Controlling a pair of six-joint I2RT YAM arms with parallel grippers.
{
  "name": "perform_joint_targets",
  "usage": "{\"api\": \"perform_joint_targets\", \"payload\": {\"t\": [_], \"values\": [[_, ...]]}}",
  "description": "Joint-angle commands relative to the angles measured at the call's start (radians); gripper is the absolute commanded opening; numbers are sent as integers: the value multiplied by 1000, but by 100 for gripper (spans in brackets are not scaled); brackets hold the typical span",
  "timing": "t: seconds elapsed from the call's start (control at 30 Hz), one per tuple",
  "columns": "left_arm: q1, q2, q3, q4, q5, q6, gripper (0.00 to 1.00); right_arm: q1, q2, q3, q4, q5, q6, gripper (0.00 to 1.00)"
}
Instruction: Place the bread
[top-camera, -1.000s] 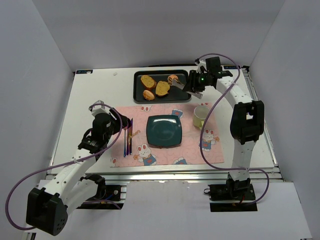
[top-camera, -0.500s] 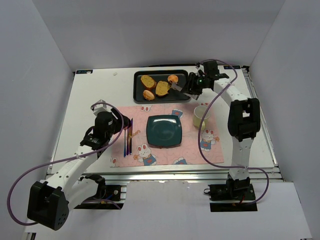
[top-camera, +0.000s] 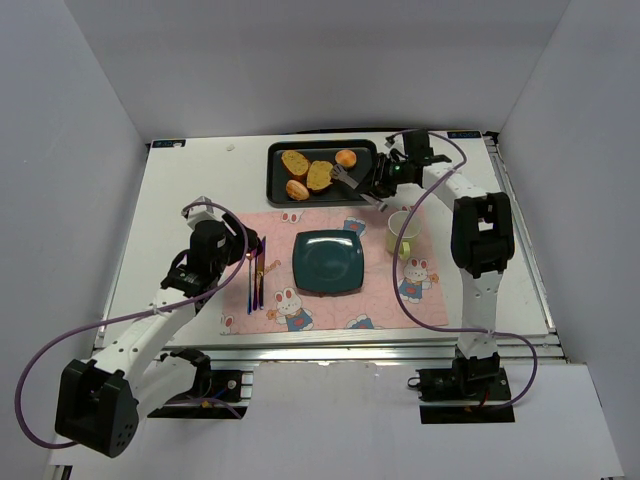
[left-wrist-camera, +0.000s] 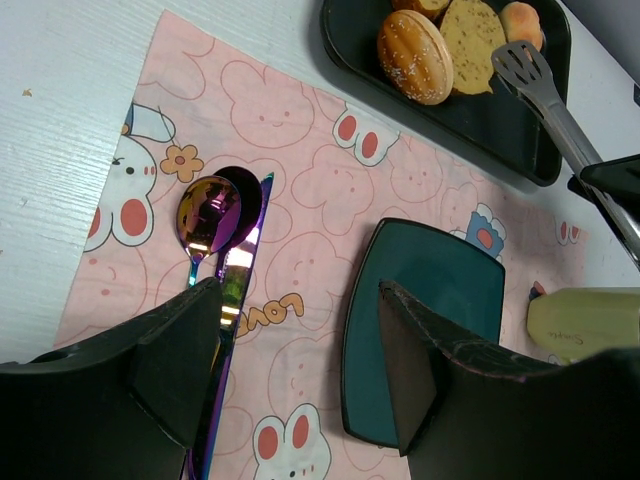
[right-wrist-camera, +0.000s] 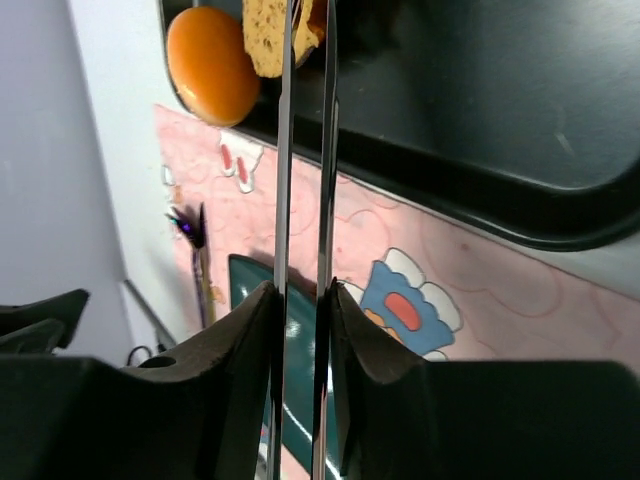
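At the far edge of the table, the right gripper (right-wrist-camera: 300, 310) is clenched on a pair of tongs (top-camera: 350, 181). Their blades, nearly together, reach left over the black tray (top-camera: 272, 172) toward a bread slice (top-camera: 320, 175); no bread is held. The left gripper (left-wrist-camera: 295, 350) hangs released above the spoon (left-wrist-camera: 205, 215) on the placemat (top-camera: 380, 305). Step in hand: the pick-up approach. The next move probably calls for spreading the blades about the slice, squeezing, lifting, then carrying it nearer, to the teal plate (top-camera: 328, 262).
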Motion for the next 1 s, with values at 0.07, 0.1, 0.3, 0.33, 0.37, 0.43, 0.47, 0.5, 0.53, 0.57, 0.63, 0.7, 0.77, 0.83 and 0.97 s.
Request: {"api": "perform_joint_targets", "payload": {"t": [0.07,0.1,0.3,0.33,0.37,0.43,0.47,0.5,0.53,0.57,0.63,0.7,0.77,0.83,0.97], "values": [[3,-10,32,4,-8,-5,73,-4,-13,-53,116,-133,101,26],[3,-13,32,3,-8,-7,73,-7,-15,-62,124,-138,106,24],[3,-27,29,3,-12,-14,72,-56,-67,-88,226,-204,167,10],[3,-28,29,4,-11,-14,72,-65,-88,-86,254,-213,170,9],[3,-30,29,4,-9,-14,72,-73,-100,-86,266,-213,172,8],[3,-25,29,10,-9,-14,72,-94,-137,-86,280,-218,155,6],[3,-22,31,13,-6,-14,72,-99,-146,-80,274,-227,143,6],[3,-22,32,16,-6,-14,73,-111,-159,-80,266,-236,117,6],[3,-21,34,18,-4,-14,73,-114,-180,-83,257,-248,95,5],[3,-21,34,19,-4,-14,73,-116,-192,-91,222,-271,68,5],[3,-22,34,24,-4,-11,72,-119,-226,-102,167,-319,-71,3],[3,-25,29,29,-4,-11,72,-116,-249,-114,2,-369,-199,1],[3,-30,19,42,2,-13,72,-108,-291,-155,-189,-423,-410,0],[3,-36,6,52,3,-14,72,-95,-352,-247,-346,-434,-618,0],[3,-45,-10,68,6,-22,72,-72,-467,-397,-497,-432,-903,0]]}}
